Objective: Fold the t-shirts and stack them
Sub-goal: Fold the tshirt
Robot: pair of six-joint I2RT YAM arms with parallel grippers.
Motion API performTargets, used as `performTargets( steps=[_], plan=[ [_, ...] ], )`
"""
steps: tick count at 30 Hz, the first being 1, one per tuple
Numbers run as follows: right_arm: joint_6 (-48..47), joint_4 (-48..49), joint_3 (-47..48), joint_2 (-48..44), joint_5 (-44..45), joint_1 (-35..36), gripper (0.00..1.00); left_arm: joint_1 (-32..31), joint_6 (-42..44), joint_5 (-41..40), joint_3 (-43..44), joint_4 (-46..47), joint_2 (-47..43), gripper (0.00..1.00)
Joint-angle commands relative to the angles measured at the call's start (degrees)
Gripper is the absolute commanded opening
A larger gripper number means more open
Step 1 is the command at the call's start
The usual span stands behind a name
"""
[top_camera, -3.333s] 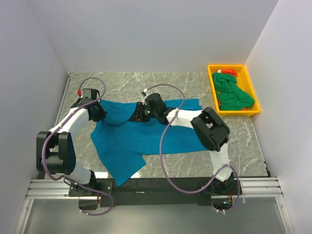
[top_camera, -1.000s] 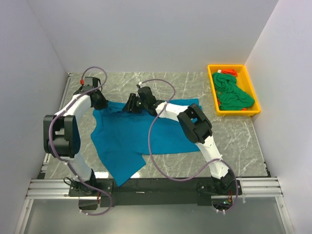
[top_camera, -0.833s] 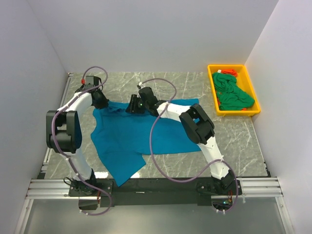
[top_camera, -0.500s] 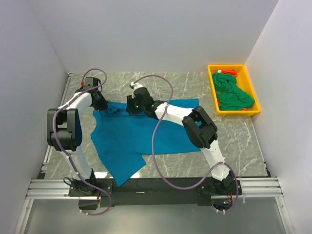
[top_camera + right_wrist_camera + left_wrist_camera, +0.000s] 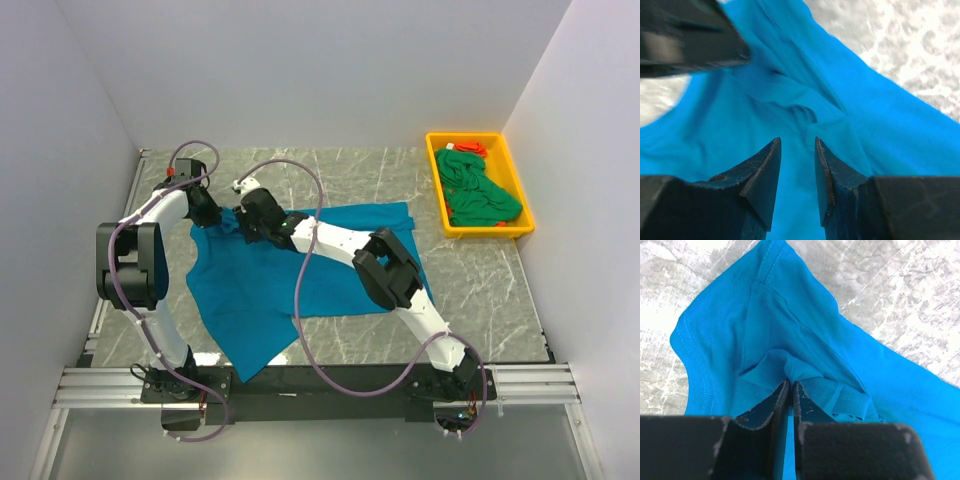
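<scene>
Across the middle of the marble table [image 5: 480, 290]: teal-blue t-shirt [image 5: 270, 290], spread out but rumpled, one corner trailing toward the near edge. At its far left edge: left gripper [image 5: 791, 386] pinched tight on a raised fold. Just beside: right gripper [image 5: 797, 147], jaws slightly apart above cloth, arm stretched across the shirt. Far right: yellow bin [image 5: 500, 232] holding bright green t-shirt [image 5: 480, 198] and red-orange piece [image 5: 472, 149].

The top external camera hangs high over the near side, tilted down and away, taking in the whole grey marble-patterned bench [image 5: 480, 290] from a distance. The left wrist camera sits just behind the left arm's dark fingers [image 5: 771, 407] and looks along them, very close to the spread teal-blue cloth t-shirt [image 5: 805, 335]. The right wrist camera looks likewise past the right arm's dark fingers [image 5: 762, 175]. Both wrist views share one bunched fold of that shirt, which lies at the bench's far left in the top view.
</scene>
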Motion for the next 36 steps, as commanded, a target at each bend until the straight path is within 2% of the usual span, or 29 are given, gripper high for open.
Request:
performTargets(
  steps=[1,15,27,30,36],
  plan=[
    [-0.5,-3.4,4.0,2.1,3.2,-0.2,0.40,-0.1,0.0,0.6,1.3,0.5,-0.4,0.13],
    [1.3,-5.4,6.8,5.6,4.7,-0.2,0.36,0.0,0.0,0.5,0.9,0.4,-1.0,0.13],
    [0.8,-3.4,3.2,1.6,4.3,-0.2,0.04,0.0,0.1,0.0,0.6,0.2,-1.7,0.13],
    [0.3,-3.0,1.5,-0.2,3.9,-0.2,0.00,0.0,0.3,0.0,0.3,0.0,-2.4,0.13],
    [-1.4,-3.5,-1.7,-4.1,1.0,-0.3,0.00,0.0,0.3,-1.6,-1.8,-0.7,-5.0,0.13]
  ],
)
